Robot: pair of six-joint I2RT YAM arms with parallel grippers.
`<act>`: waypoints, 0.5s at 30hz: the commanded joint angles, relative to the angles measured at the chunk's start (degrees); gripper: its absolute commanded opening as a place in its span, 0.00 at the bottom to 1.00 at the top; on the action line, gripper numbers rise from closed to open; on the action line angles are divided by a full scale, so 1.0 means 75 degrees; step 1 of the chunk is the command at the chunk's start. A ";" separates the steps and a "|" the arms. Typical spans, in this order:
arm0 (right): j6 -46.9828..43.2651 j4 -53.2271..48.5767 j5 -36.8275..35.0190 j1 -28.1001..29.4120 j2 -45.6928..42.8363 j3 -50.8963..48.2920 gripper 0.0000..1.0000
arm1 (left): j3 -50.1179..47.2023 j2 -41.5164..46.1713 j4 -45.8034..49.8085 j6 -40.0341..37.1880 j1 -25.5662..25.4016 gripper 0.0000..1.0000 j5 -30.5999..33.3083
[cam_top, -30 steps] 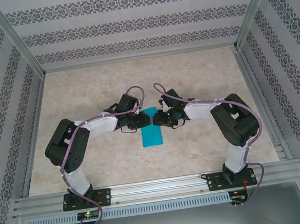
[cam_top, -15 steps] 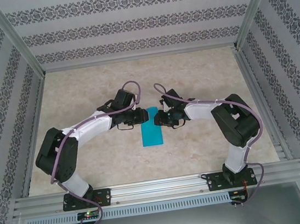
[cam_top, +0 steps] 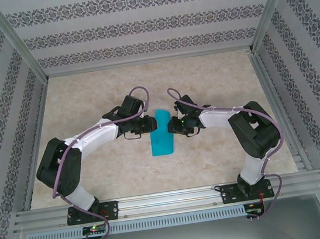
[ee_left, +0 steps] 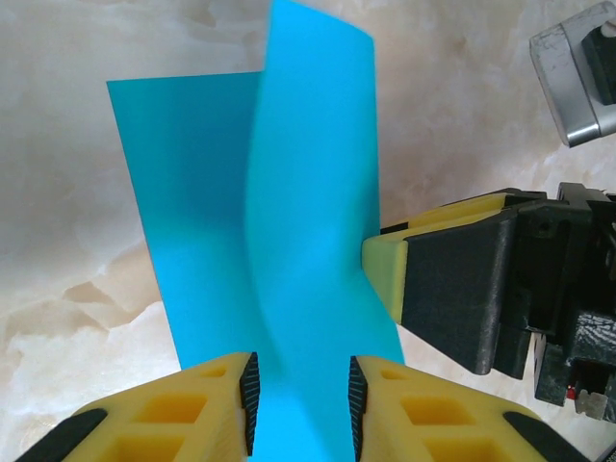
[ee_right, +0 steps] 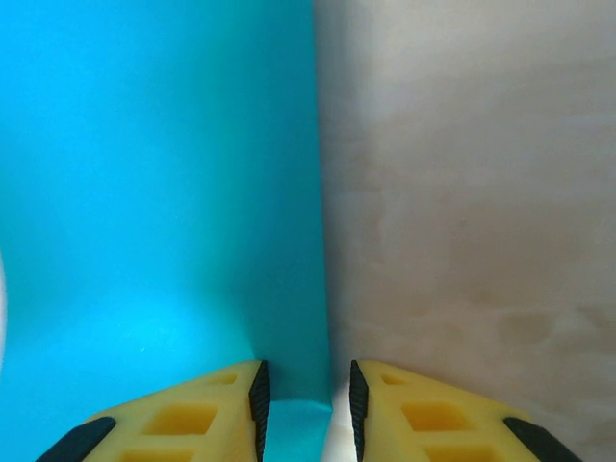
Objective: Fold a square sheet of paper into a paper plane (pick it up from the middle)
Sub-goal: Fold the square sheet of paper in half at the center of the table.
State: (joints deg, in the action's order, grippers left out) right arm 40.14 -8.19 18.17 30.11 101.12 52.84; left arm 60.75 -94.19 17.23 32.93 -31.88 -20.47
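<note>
I see the part-folded blue paper [cam_top: 161,140] mid-surface, its raised flap below my left gripper's [ee_left: 303,404] slightly parted jaws, the right gripper [ee_right: 308,404] likewise ajar astride its edge, on a marbled beige surface [cam_top: 219,76] with patterned walls [cam_top: 147,24] around.

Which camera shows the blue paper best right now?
The left wrist view: the square sheet of paper shows its raised flap curling over the flat layer. The top external view gives a small strip; the right wrist view, a flat surface and one edge.
</note>
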 commanded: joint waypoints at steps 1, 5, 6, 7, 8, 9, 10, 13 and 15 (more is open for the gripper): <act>-0.0082 -0.0182 -0.0169 -0.0009 -0.0187 0.0030 0.31 | 0.0012 -0.0188 0.0091 -0.0183 -0.0027 0.33 0.0006; -0.0286 -0.0203 -0.0112 0.0132 -0.0083 0.0198 0.31 | 0.0033 -0.0231 0.0069 -0.0184 -0.0017 0.33 -0.0035; -0.0317 -0.0205 -0.0097 0.0165 -0.0056 0.0220 0.31 | 0.0039 -0.0226 0.0080 -0.0184 -0.0025 0.33 -0.0025; -0.0363 -0.0231 -0.0092 0.0201 -0.0020 0.0271 0.32 | 0.0036 -0.0212 0.0084 -0.0180 -0.0007 0.32 -0.0023; -0.0393 -0.0284 -0.0121 0.0236 0.0008 0.0319 0.32 | 0.0030 -0.0186 0.0102 -0.0177 0.0003 0.32 -0.0014; -0.0437 -0.0312 -0.0138 0.0260 0.0014 0.0359 0.32 | 0.0002 -0.0160 0.0115 -0.0164 0.0017 0.31 0.0018; -0.0456 -0.0335 -0.0153 0.0284 0.0020 0.0384 0.32 | -0.0029 -0.0107 0.0145 -0.0172 0.0026 0.31 0.0060; -0.0481 -0.0398 -0.0213 0.0353 0.0005 0.0478 0.33 | -0.0129 0.0100 0.0233 -0.0160 0.0066 0.30 0.0210; -0.0511 -0.0514 -0.0260 0.0400 0.0033 0.0582 0.33 | -0.0197 0.0222 0.0254 -0.0168 0.0099 0.30 0.0260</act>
State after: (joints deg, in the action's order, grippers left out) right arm 37.89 -9.91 17.78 32.51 101.10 55.42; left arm 60.40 -95.15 17.34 32.93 -31.77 -20.01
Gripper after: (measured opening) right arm 0.325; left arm 0.303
